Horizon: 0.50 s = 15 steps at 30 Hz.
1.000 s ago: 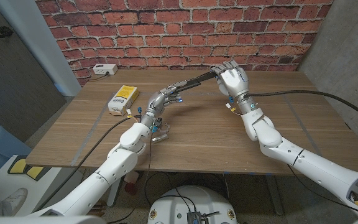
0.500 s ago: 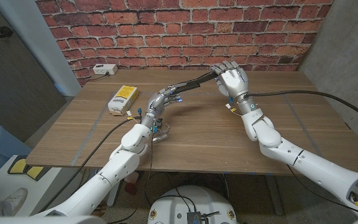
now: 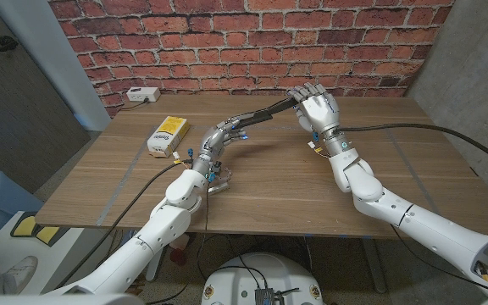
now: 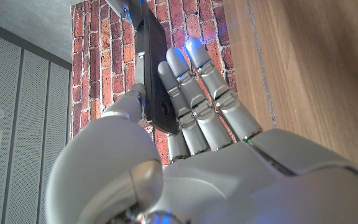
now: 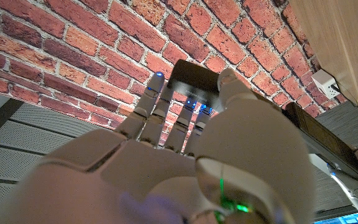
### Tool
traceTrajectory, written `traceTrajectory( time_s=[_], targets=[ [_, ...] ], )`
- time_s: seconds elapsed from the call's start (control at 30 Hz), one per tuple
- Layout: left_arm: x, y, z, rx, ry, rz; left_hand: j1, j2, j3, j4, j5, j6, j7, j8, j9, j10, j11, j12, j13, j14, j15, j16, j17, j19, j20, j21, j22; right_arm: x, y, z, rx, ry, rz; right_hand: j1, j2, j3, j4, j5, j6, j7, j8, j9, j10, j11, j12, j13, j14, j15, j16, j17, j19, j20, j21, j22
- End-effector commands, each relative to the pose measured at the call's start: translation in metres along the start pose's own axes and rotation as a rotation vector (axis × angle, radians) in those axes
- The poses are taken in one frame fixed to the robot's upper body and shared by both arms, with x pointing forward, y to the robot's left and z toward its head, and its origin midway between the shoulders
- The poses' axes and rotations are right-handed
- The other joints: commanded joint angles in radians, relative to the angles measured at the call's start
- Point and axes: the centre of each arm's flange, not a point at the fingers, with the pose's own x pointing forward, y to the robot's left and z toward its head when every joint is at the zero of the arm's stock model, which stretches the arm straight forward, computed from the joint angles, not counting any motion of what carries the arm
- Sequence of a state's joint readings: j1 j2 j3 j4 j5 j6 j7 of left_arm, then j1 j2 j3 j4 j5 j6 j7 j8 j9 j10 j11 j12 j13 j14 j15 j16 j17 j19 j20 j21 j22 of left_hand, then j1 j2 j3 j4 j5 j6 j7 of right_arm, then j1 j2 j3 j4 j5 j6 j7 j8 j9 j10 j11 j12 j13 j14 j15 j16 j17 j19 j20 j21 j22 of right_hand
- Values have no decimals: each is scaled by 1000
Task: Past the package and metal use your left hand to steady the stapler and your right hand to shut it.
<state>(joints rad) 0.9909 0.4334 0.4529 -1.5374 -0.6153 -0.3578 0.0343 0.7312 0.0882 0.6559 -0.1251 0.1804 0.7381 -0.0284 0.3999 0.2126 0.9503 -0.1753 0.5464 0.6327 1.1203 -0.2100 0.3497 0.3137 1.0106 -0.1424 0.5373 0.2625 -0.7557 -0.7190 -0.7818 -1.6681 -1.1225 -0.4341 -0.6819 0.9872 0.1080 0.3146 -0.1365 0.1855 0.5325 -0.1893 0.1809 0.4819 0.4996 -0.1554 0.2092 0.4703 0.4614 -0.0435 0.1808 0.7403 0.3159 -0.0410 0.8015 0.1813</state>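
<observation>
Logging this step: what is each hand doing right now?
Left hand: grips the stapler at its base end.
Right hand: holds the raised end of the stapler's top arm.

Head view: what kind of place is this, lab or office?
Probably a lab or test room staged for robot work: a lone wooden table against a brick-pattern wall, bare concrete-like panels at the side, cables trailing off the arms, and little on the table beyond a stapler and a yellow package.
</observation>
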Motion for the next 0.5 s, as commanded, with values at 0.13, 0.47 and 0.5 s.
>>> traceTrajectory(
  time_s=[0.13, 0.47, 0.5],
  targets=[
    [0, 2, -3, -14, 3, -2, 96, 102, 25, 31, 1, 37, 12, 7, 192, 21, -33, 2, 3, 5, -24, 0, 4, -7, 1, 12, 3, 2, 2, 3, 1, 16, 3, 9, -7, -8, -6, 4, -69, -1, -7, -3, -29, -2, -12, -5, -22, -178, 9, -12, -14, -78, -4, 1],
    [0, 3, -5, -20, 9, -3, 98, 101, 25, 31, 0, 37, 10, 6, 201, 24, -33, 2, 3, 6, -23, 0, 7, -8, -1, 19, 3, 3, 2, 4, 3, 21, 1, 21, 1, -15, -12, 4, -129, 0, -8, -15, -85, -14, -28, -14, -27, -181, 26, -16, -7, -78, -2, 1],
    [0, 3, -5, -21, 9, -4, 98, 101, 25, 31, 0, 37, 11, 6, 201, 24, -33, 2, 4, 6, -23, 0, 7, -9, -1, 19, 3, 3, 2, 4, 2, 20, -1, 21, 0, -17, -11, 4, -140, -1, -8, -17, -100, -14, -31, -16, -27, -180, 28, -17, -7, -78, -2, 1]
  ],
)
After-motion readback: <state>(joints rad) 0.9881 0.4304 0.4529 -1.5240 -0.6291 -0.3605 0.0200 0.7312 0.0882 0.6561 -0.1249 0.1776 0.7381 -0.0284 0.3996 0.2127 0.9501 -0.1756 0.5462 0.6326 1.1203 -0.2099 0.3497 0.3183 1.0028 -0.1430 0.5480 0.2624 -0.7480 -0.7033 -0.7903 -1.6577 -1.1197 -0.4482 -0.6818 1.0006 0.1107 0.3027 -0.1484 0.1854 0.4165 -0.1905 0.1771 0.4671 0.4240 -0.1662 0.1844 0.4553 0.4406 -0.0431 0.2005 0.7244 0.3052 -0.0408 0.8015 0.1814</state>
